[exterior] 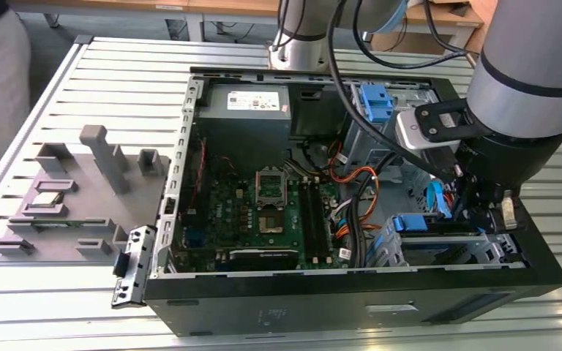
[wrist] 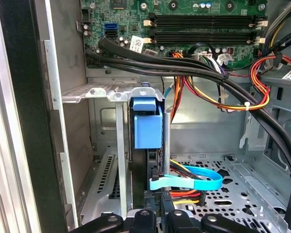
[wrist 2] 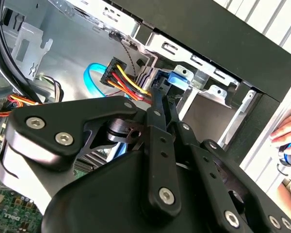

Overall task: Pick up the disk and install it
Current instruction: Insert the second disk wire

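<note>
Exterior view: arm (exterior: 530,88) reaches down into the open case (exterior: 359,292), with the gripper (exterior: 476,208) at the drive cage (exterior: 447,245) in the case's front corner. Disk (exterior: 420,223) sits in that cage, its blue caddy edge showing just beside the gripper. Second wrist view: fingers (wrist 2: 157,121) lie close together, tips at the blue caddy tab (wrist 2: 177,77) in the cage slot; whether they clamp it, cannot tell. First wrist view: disk (wrist: 148,128) stands on edge in the cage, a blue SATA cable (wrist: 189,183) and coloured power wires (wrist: 184,171) just beside it. Motherboard (exterior: 271,208) lies well apart from the cage. Hand (wrist 2: 288,141) rests outside the case wall
</note>
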Robot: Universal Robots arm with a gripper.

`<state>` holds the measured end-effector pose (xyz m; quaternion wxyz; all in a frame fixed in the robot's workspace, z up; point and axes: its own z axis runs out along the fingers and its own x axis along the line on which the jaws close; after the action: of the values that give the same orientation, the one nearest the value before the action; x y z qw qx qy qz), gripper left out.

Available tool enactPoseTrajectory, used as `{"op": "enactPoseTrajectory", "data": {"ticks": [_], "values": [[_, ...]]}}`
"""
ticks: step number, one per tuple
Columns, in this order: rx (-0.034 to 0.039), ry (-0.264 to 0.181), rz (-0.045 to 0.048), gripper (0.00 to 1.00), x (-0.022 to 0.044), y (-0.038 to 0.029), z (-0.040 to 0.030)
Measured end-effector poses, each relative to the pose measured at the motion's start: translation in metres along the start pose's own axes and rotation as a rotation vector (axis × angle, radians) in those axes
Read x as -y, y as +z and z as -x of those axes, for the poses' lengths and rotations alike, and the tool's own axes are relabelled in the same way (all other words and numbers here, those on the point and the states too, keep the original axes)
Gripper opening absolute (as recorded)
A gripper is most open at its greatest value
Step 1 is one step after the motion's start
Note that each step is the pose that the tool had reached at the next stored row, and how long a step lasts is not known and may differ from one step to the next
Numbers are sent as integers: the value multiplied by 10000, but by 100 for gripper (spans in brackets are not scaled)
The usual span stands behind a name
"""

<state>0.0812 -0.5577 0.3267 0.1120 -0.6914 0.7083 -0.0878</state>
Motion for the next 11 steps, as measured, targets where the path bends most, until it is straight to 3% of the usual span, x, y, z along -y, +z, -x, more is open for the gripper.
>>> {"op": "enactPoseTrajectory", "data": {"ticks": [11], "values": [[-6,12,-1,17,-10,36,-17]]}}
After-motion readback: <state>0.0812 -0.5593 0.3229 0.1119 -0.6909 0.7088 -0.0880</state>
